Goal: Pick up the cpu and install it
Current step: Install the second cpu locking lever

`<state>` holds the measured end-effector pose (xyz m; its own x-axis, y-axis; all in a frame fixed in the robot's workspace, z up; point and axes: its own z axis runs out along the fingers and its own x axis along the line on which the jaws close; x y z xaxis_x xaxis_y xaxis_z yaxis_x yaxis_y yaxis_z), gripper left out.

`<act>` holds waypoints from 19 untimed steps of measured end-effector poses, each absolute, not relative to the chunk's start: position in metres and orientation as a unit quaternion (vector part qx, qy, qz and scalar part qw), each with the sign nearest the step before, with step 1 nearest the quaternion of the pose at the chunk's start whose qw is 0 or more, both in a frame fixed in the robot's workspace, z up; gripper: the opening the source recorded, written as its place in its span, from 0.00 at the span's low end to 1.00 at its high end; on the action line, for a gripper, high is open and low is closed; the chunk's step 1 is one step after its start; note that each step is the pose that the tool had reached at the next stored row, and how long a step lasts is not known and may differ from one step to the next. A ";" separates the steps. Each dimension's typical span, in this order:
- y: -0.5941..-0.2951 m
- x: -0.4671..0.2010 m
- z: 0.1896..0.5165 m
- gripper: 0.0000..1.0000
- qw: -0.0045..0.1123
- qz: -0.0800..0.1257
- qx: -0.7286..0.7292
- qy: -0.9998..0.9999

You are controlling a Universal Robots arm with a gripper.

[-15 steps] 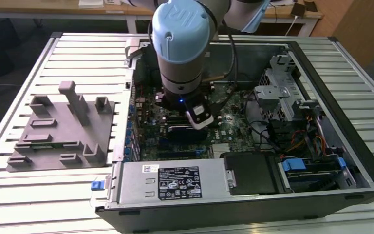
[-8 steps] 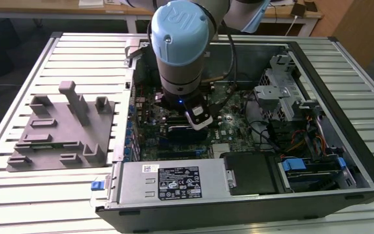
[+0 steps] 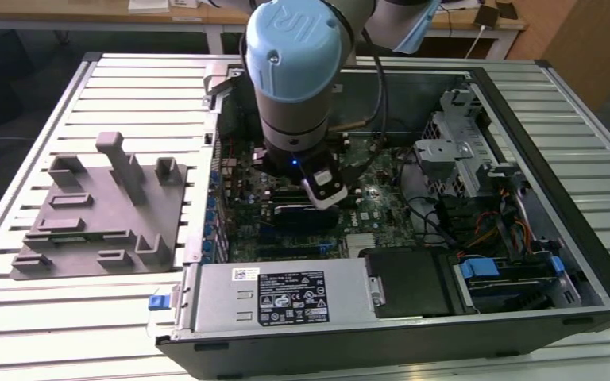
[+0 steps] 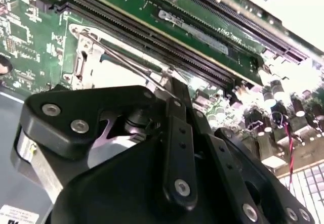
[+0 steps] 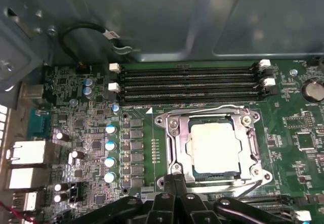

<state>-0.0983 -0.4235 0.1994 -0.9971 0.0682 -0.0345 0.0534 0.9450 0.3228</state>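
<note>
In the exterior view, the arm reaches down into an open computer case [image 3: 517,103] that lies on a slatted metal table [image 3: 61,333], with the gripper [image 3: 324,193] low over the green motherboard [image 3: 283,238]; a grey tray [image 3: 98,214] sits on the table on the exterior view's left of the case (well apart from the gripper). In the second wrist view, the black gripper body [image 4: 152,163] hangs just above the motherboard beside the metal socket frame [image 4: 88,64]. In the first wrist view, the cpu [image 5: 213,147] lies seated flat inside the socket frame [image 5: 174,148], its pale metal top facing up, and the gripper [image 5: 177,196] sits at the frame's edge with its fingers [image 5: 181,183] pressed together, holding nothing.
</note>
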 end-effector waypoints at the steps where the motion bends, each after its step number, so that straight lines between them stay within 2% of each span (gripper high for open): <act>1: -0.424 -0.098 0.201 0.11 0.023 0.163 0.031 0.986; 19: -0.424 -0.098 0.244 0.11 0.023 0.163 0.031 0.986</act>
<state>-0.0982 -0.4235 0.2436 -0.9971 0.0681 -0.0345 0.0534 0.9450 0.3226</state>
